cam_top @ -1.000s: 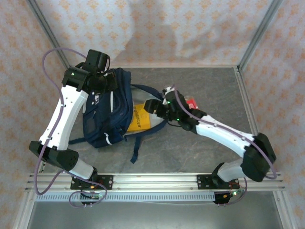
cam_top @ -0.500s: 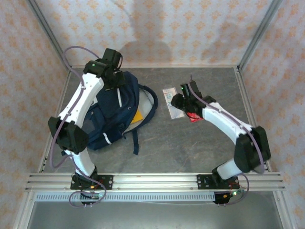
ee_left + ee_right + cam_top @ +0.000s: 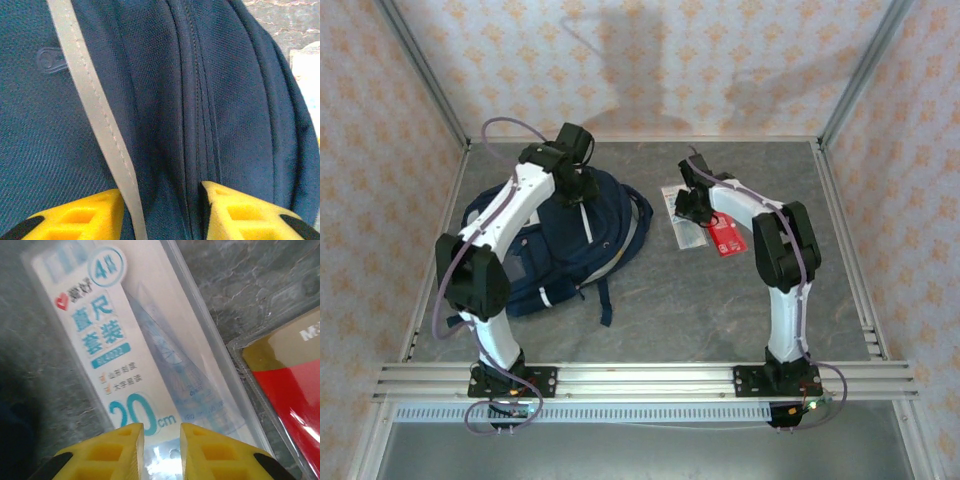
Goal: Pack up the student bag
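Setting: grey marbled counter (image 3: 740, 300), orange-patterned walls on three sides.
Student bag: student bag (image 3: 555, 245) lies flat directly under the left tool, well to the left of the right tool, with bare counter between.
Left tool: left tool (image 3: 160, 192) sits low over the bag's upper end. Its jaws are parted and straddle a zip seam. A grey stripe (image 3: 95, 115) passes just inside its left finger. No clamped fold is evident.
Right tool: right tool (image 3: 161, 432) has its jaws nearly together over the ruler set (image 3: 145, 350). You cannot tell whether they pinch the pack or only hover at its end.
Ruler set: flat on the counter. Its long axis runs straight ahead from the fingertips, tilted slightly left.
Red packet: red packet (image 3: 295, 375) lies just right of the right tool, beside the ruler set.
Deciding relation: the right arm is the nearer one to the pack, and the bag lies off its left side.
Judgement: confirm the grip, then carry the pack leftward end-first.
Risk: the slick flat pack may slip.
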Tool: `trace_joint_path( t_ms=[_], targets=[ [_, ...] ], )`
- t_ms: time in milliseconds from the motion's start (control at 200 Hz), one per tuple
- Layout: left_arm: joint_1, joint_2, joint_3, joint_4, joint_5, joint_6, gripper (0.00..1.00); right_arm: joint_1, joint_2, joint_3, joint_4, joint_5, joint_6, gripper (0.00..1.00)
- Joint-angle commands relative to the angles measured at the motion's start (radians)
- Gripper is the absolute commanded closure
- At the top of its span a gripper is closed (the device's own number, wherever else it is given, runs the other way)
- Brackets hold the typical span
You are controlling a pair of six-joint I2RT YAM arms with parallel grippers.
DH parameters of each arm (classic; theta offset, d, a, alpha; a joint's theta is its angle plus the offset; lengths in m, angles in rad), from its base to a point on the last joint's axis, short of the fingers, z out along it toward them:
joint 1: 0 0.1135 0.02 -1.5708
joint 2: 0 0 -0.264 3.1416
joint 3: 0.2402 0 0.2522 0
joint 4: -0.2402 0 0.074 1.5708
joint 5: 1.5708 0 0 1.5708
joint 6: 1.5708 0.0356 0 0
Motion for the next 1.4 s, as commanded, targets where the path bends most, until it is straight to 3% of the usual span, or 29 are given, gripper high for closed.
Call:
trace_joint_path(
  t_ms=[0,205,455,746,866,951,1121,1256,1396],
  targets=[
    [0.004,-0.110,0.001,-0.032,0.015,-0.025,0.53,-0.004,0.022,0.026,-0.088,0.011,-0.038,0.75],
    [-0.019,-0.184,-0.017,-0.040,0.053,-0.033,0.44,0.011,-0.011,-0.067,-0.108,0.008,-0.067,0.77],
    [-0.062,-0.247,-0.060,-0.033,0.055,-0.016,0.44,0.058,-0.186,-0.305,-0.043,-0.046,-0.010,0.77],
    [-0.182,-0.292,-0.256,0.073,0.121,-0.057,0.46,0.247,-0.455,-0.612,0.105,-0.101,0.166,0.75],
    [-0.243,-0.291,-0.371,0.138,0.163,-0.079,0.49,0.322,-0.512,-0.681,0.206,-0.233,0.200,0.72],
    [-0.289,-0.285,-0.418,0.170,0.160,-0.081,0.49,0.345,-0.554,-0.678,0.183,-0.273,0.189,0.68],
    [-0.359,-0.228,-0.481,0.252,0.188,-0.092,0.51,0.296,-0.727,-0.693,0.108,-0.176,0.156,0.57],
    [-0.399,-0.148,-0.458,0.310,0.215,-0.082,0.55,0.182,-0.785,-0.751,0.127,-0.203,0.211,0.56],
    [-0.424,-0.040,-0.390,0.328,0.241,-0.048,0.63,0.044,-0.805,-0.863,0.278,-0.306,0.296,0.56]
  ],
)
